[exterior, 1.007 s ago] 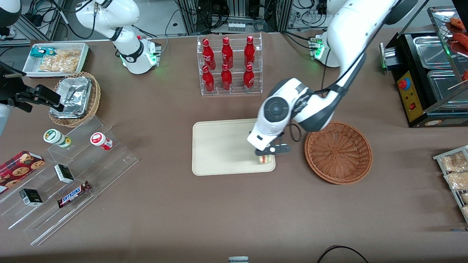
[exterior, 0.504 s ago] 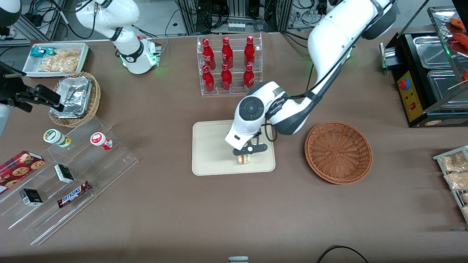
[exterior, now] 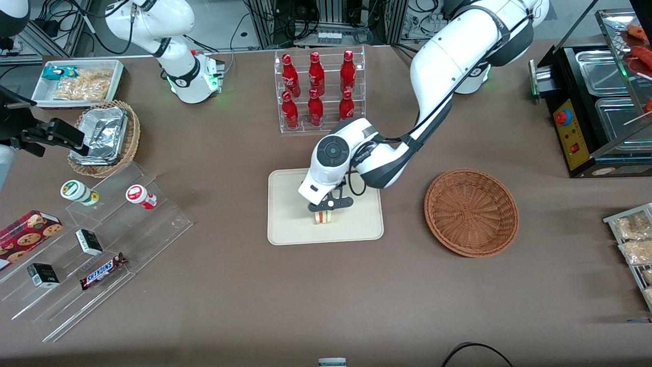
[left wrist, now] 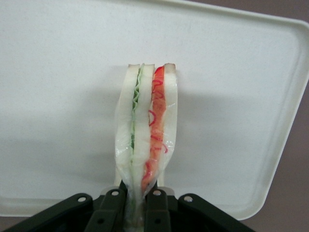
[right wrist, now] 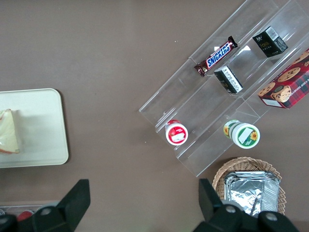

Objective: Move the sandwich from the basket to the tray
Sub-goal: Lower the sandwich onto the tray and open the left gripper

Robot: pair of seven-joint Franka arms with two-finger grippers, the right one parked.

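The sandwich [exterior: 324, 218], a pale wedge in clear wrap with green and red filling, hangs upright over the middle of the cream tray [exterior: 290, 209]. My left gripper [exterior: 326, 210] is shut on its wrapped end. In the left wrist view the black fingers [left wrist: 113, 209] pinch the sandwich [left wrist: 147, 125], with the tray [left wrist: 58, 96] spread below. Whether the sandwich touches the tray I cannot tell. The right wrist view catches the sandwich [right wrist: 8, 131] over the tray [right wrist: 41, 125]. The reddish-brown basket [exterior: 471, 211] stands empty beside the tray, toward the working arm's end.
A clear rack of red bottles [exterior: 318, 92] stands farther from the front camera than the tray. Toward the parked arm's end are a stepped acrylic stand with snacks [exterior: 102, 239], a wicker basket of foil containers [exterior: 104, 137] and a white snack tray [exterior: 79, 81]. A black warming machine [exterior: 601, 107] sits at the working arm's end.
The left gripper has carried the sandwich from the tray's corner nearest the basket to over the tray's middle, toward the parked arm's end. Its grip stays shut.
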